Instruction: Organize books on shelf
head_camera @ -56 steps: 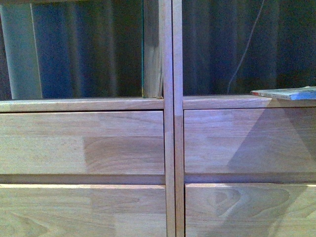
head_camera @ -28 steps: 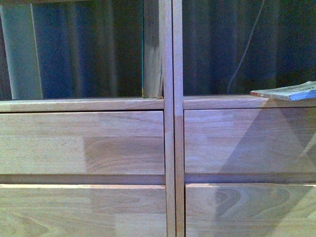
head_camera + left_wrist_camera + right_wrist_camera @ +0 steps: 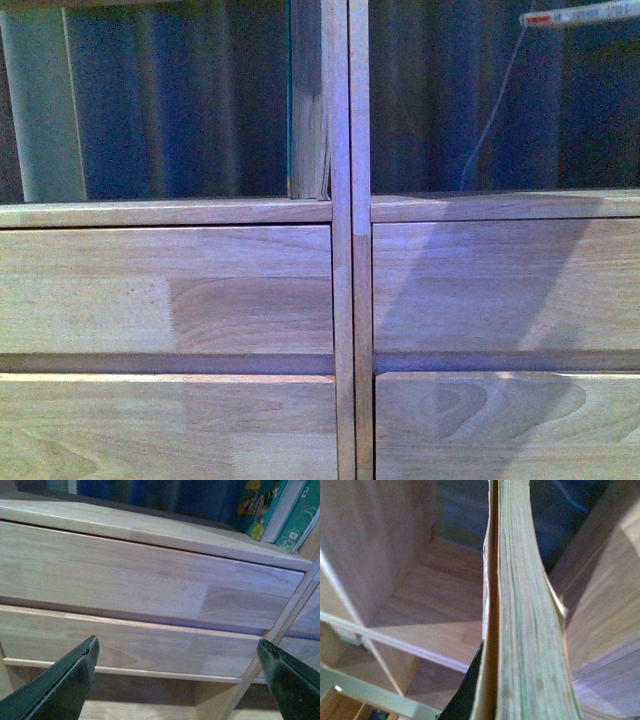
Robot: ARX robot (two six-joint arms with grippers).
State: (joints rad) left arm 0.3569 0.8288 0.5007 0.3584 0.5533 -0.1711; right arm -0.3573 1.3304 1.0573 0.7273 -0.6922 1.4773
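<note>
R fingers point(image 3: 464, 700) are clamping book point(image 3: 530, 630) edge-on, holding it high for shelf point(image 3: 200, 290) cubby entry; L fingers point(image 3: 70, 680) are idling wide, empty.

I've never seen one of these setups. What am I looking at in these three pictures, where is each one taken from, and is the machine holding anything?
This is a robot with two arms, each ending in a two-fingered gripper. The front view comes from a camera on its body. It faces a light natural-wood shelving unit with plain drawer fronts and open cubbies over them. At that picture's top right corner is the edge of a thin whitish paperback with red marks, held in the air. The right wrist view looks along that book's page edge. The right gripper is closed on it, with one black finger showing. In the left wrist view the left gripper is open and empty in front of the drawers. Green-covered books stand in a cubby.
</note>
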